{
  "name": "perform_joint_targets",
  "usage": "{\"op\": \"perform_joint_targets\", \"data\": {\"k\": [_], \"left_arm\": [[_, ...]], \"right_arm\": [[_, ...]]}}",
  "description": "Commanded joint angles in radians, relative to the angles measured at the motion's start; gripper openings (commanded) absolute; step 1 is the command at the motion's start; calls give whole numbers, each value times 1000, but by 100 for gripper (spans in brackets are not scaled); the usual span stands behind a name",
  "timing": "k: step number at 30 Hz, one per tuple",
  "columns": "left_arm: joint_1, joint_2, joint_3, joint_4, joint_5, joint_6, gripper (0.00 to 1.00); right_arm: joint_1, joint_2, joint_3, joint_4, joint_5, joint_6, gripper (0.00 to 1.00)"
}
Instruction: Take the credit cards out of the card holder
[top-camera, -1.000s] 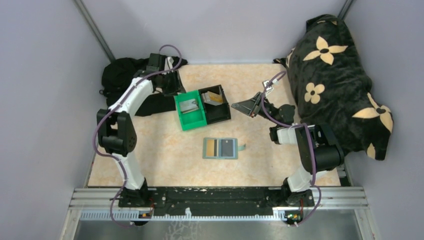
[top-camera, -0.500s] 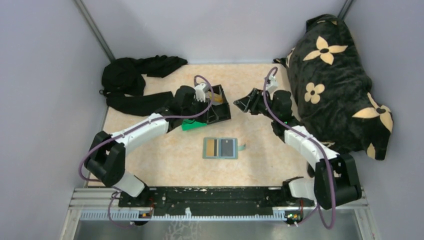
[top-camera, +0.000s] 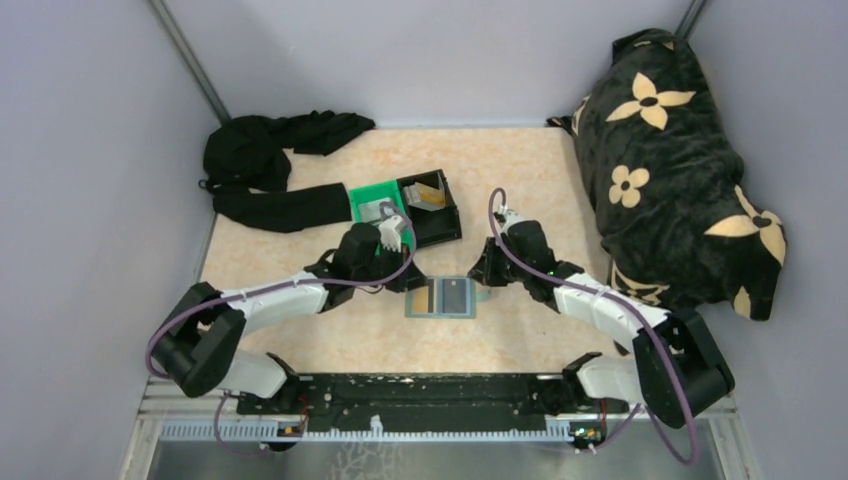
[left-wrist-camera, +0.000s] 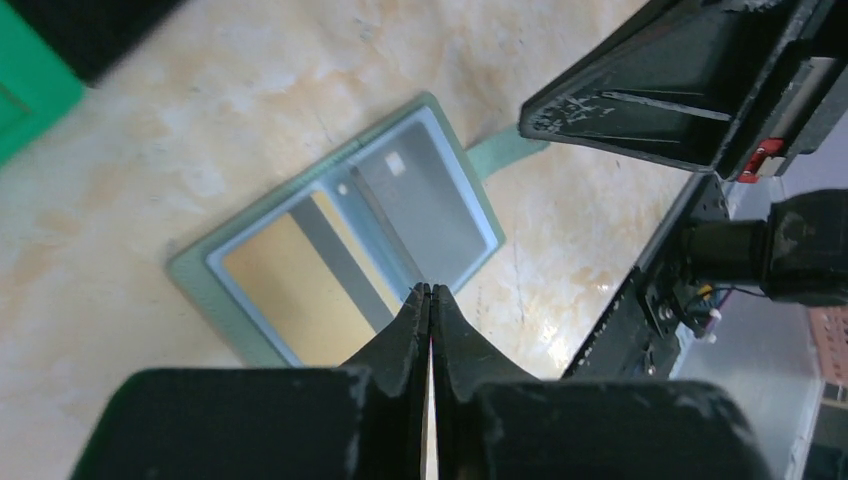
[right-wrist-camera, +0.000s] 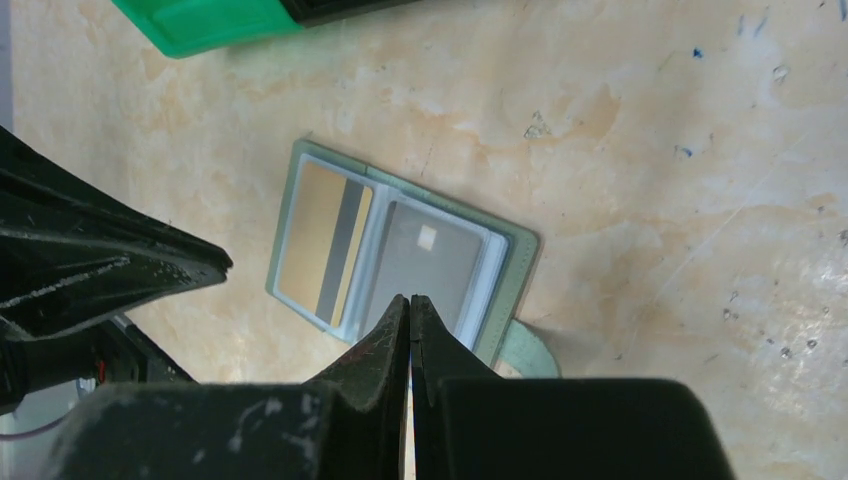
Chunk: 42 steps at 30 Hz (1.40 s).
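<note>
Both just swung down to the open card holder (top-camera: 441, 297): left claw (left-wrist-camera: 430, 292) and right claw (right-wrist-camera: 410, 300) pinched together, empty; credit cards (right-wrist-camera: 312, 240) inside.

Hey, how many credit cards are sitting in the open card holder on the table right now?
2. The tan-gold card with a dark stripe lies in one panel of the card holder, the grey card in the other panel. Others may be hidden underneath.

Left arm (top-camera: 275, 297) and right arm (top-camera: 610, 310) both wore white shells between chunky black joints, with a purple cable (top-camera: 150, 347) looped along each. Fingers (left-wrist-camera: 400, 340) were black wedges, scuffed pale at the edges; a small red tab (left-wrist-camera: 762, 160) showed on one.
</note>
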Motion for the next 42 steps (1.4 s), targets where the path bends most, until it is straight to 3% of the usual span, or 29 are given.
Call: {"op": "perform_joint_targets", "data": {"k": [1,3,5,9,17,26,42], "left_arm": [[-50,23,-33,127,30,-47,11],[-54,43,-64,172,35,-69,20],[-54,65,-77,187,37,-81,22],[-54,91,-80,183,27,-84,20],[-54,104,-62,96,-26,-74,12],[-52,-17,-113,13,-135,-56,3],[-52,131,-150,30,-136,-76,0]], "right_arm": [[40,-50,-25,15,72,35,0],[41,-57,-51,15,81,48,0],[42,-63,-71,15,77,55,4],[58,-53,-65,18,70,60,11],[101,20,-25,57,48,56,36],[193,83,23,165,9,75,37],[206,255,13,337,-71,126,38]]}}
